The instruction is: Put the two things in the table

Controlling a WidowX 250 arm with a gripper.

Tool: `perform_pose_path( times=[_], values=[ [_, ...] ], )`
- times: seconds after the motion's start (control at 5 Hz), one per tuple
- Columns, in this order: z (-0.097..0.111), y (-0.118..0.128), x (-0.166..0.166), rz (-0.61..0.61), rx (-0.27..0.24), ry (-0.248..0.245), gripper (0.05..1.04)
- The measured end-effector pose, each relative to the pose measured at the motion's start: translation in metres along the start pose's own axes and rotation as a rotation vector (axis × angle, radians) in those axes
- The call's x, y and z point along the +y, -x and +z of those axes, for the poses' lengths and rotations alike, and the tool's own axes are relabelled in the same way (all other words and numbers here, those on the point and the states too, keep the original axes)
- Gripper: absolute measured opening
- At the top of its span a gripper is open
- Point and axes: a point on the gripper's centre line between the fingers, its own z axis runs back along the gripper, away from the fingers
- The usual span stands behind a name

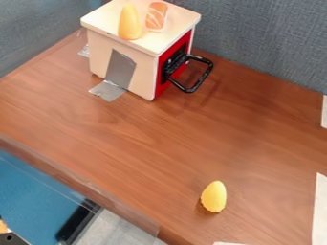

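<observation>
Two things lie side by side on the flat top of a small white box (87, 22) at the upper left. One is a long, rounded yellow piece (129, 23); the other, to its right, is an orange piece with white lines (156, 17), like salmon. A third thing, a yellow egg-shaped piece (214, 196), rests on the wooden table (153, 143) near its front edge, right of centre.
The box has a red right side with a black loop handle (203, 79) jutting out over the table. Grey tape (108, 90) runs from its left face onto the wood. Grey-blue panels (262, 43) stand behind, and a clear strip edges the table at the lower left.
</observation>
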Motion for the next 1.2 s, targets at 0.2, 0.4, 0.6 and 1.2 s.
perform_pose_path(
  times=[0.2,0.4,0.6,1.2],
  values=[
    [-0.030,-0.011,0.006,0.061,0.042,-0.020,1.001],
    [-0.047,-0.021,0.008,0.109,0.069,-0.017,1.001],
    [-0.057,-0.028,0.006,0.133,0.077,0.007,1.001],
    [-0.067,-0.032,-0.002,0.097,0.092,0.006,0.570]
  ],
)
